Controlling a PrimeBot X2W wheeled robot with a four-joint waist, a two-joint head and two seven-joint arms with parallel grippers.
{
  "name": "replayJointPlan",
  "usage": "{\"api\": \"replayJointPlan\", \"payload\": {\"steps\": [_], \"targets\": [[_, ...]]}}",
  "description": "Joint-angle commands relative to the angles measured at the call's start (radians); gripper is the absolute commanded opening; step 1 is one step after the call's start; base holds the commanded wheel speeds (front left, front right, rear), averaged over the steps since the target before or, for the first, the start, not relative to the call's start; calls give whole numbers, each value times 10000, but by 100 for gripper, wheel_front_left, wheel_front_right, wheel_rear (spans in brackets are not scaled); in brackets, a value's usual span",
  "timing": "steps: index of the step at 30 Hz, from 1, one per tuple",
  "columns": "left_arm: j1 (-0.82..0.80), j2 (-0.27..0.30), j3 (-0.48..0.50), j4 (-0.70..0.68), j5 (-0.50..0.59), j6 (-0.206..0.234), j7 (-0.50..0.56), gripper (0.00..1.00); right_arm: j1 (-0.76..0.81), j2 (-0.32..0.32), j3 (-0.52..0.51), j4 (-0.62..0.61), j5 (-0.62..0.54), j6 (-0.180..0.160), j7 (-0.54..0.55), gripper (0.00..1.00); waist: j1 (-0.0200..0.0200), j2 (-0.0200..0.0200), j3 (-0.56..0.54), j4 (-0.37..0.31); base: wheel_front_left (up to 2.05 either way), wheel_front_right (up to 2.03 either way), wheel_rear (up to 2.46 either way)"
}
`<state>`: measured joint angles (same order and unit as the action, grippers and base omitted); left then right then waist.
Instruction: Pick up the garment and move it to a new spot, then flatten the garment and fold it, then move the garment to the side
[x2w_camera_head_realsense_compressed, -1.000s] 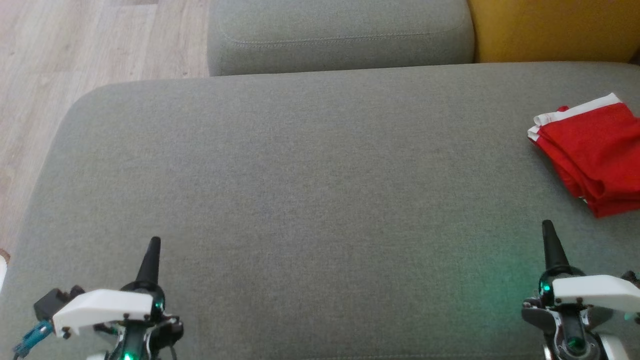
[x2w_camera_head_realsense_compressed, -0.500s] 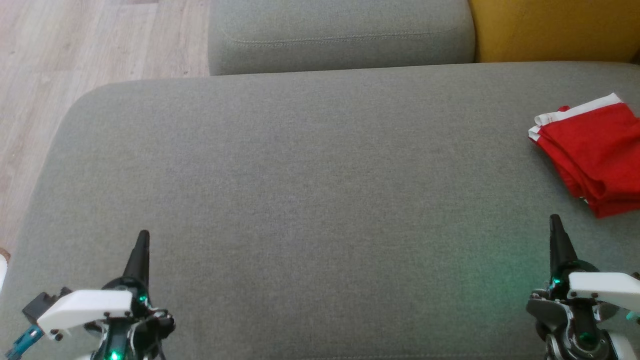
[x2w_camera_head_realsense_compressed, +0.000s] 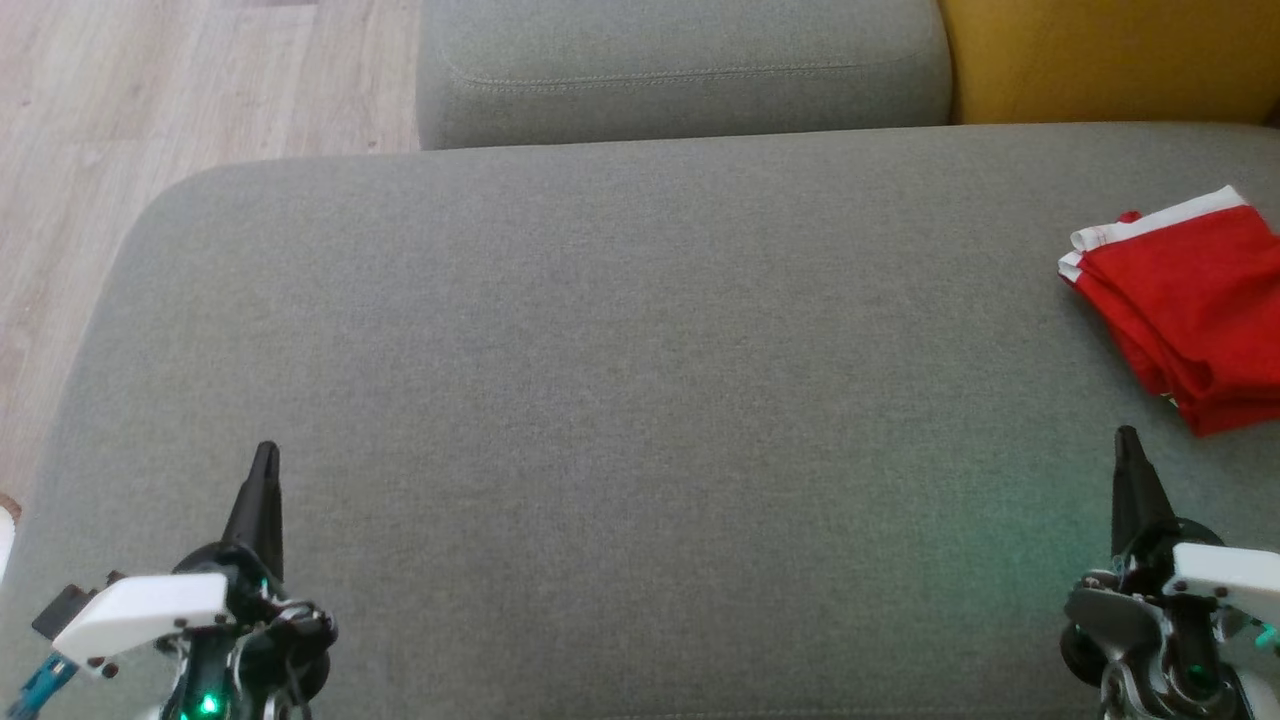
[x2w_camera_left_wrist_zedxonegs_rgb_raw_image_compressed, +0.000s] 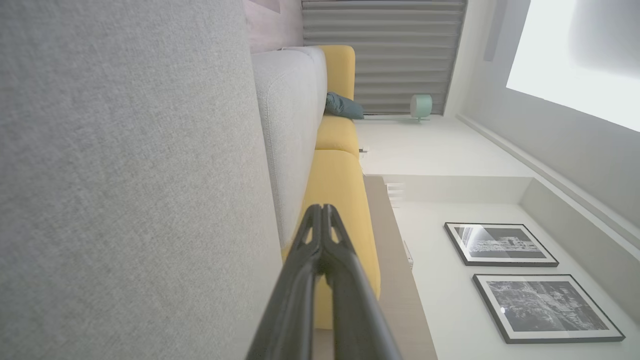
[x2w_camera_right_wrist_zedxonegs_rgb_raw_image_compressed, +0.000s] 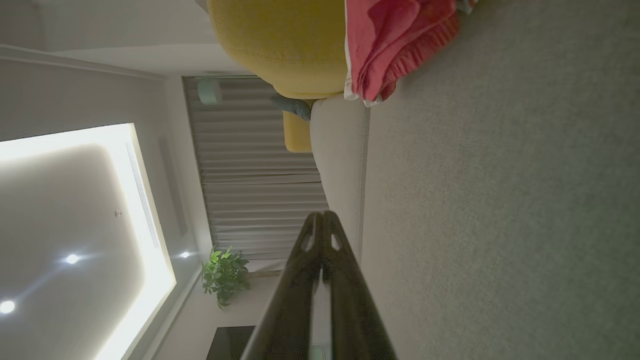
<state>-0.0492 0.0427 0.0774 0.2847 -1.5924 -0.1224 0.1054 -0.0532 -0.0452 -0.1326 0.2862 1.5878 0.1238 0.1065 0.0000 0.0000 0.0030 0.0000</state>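
L. gripper (x2w_camera_head_realsense_compressed: 265, 455) and r. gripper (x2w_camera_head_realsense_compressed: 1127, 440) are at the near corners of the grey sofa seat (x2w_camera_head_realsense_compressed: 640, 380), both w/ fingers pressed together on nothing, pointing to its back. The red garment (x2w_camera_head_realsense_compressed: 1195, 300) w/ white edge lies folded on the seat's right side, apart from the r. gripper.

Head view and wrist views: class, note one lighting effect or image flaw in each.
Head view: a green glow beside the right tool tints the grey cushion; right wrist view: the ceiling panel glares white; left wrist view: the lit panel is washed out, featureless.
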Motion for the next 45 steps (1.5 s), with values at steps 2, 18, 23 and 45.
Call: {"api": "replayJointPlan", "payload": {"steps": [2,18,23,45], "targets": [[-589,86,360,-391,-165,-82,75,0,-548,-51,187,-414,208,69,68,0,0,0,0,0,0,0,0],[-589,84,364,-392,-162,-82,78,0,-548,-51,188,-414,208,69,67,0,0,0,0,0,0,0,0],[-589,83,365,-392,-161,-82,79,0,-548,-51,188,-414,208,69,67,0,0,0,0,0,0,0,0],[-589,81,368,-393,-158,-82,82,0,-548,-51,188,-414,209,69,67,0,0,0,0,0,0,0,0]]}}
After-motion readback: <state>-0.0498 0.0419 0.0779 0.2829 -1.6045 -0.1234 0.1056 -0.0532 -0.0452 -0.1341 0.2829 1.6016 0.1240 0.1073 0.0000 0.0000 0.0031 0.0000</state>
